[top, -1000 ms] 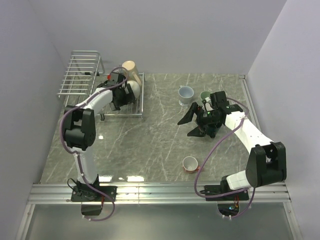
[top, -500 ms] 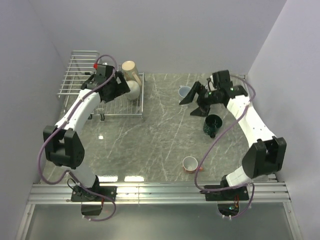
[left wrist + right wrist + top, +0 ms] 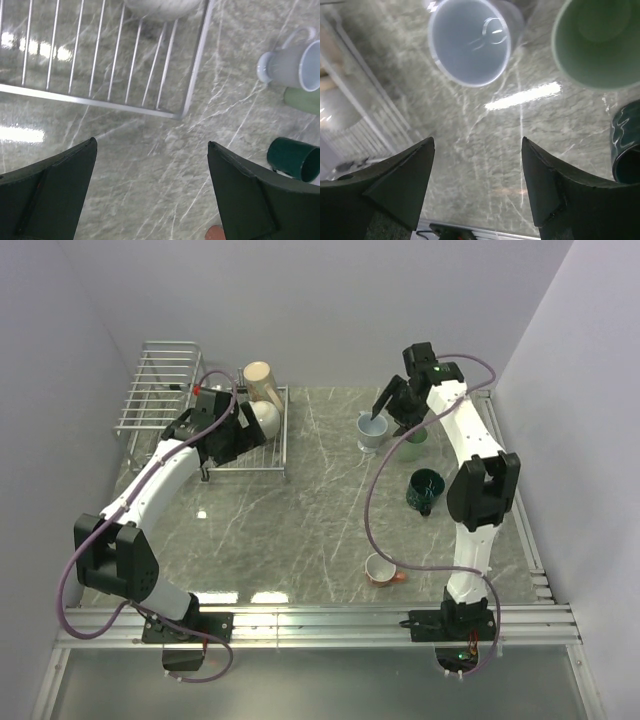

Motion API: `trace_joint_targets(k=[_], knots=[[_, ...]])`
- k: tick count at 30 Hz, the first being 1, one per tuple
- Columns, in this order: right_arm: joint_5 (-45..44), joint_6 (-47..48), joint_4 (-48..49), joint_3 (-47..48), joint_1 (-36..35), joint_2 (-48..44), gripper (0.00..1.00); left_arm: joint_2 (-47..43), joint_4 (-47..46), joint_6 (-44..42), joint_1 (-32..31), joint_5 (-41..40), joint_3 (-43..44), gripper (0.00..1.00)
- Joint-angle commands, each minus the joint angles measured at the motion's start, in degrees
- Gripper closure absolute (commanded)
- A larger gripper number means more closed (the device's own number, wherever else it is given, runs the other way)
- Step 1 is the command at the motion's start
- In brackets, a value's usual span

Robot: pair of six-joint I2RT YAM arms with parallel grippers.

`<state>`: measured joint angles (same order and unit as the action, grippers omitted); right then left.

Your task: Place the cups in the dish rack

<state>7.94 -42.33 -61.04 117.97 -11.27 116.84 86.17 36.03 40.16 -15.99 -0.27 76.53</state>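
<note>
Blue cup [image 3: 470, 42], top of the right wrist view, looks next. Right pincer [image 3: 476, 160] hovers open, empty; it likely needs lowering over the rim.

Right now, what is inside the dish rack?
Two cups: a beige mug at its far edge and a cream-white mug beside it. The left arm covers part of the dish rack, so anything under it is hidden.

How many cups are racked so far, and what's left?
Done: beige cup and cream-white cup sit in the dish rack. In hand: nothing; left pincer and right pincer are open, the right above the pale blue cup. Left on the table: that one, the pale green cup, dark green cup and orange-red cup.
</note>
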Motion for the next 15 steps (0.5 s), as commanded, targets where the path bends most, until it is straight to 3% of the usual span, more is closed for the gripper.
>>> trace_joint_targets(k=[1, 15], knots=[[-4.6, -1.8, -2.2, 3.6, -0.9, 1.9, 0.23, -2.8, -1.1, 0.1, 0.1, 1.2, -1.2, 0.02], [-11.2, -4.2, -3.9, 14.5, -4.0, 15.5, 0.27, 2.0, 0.1, -4.7, 0.3, 3.7, 2.7, 0.02]])
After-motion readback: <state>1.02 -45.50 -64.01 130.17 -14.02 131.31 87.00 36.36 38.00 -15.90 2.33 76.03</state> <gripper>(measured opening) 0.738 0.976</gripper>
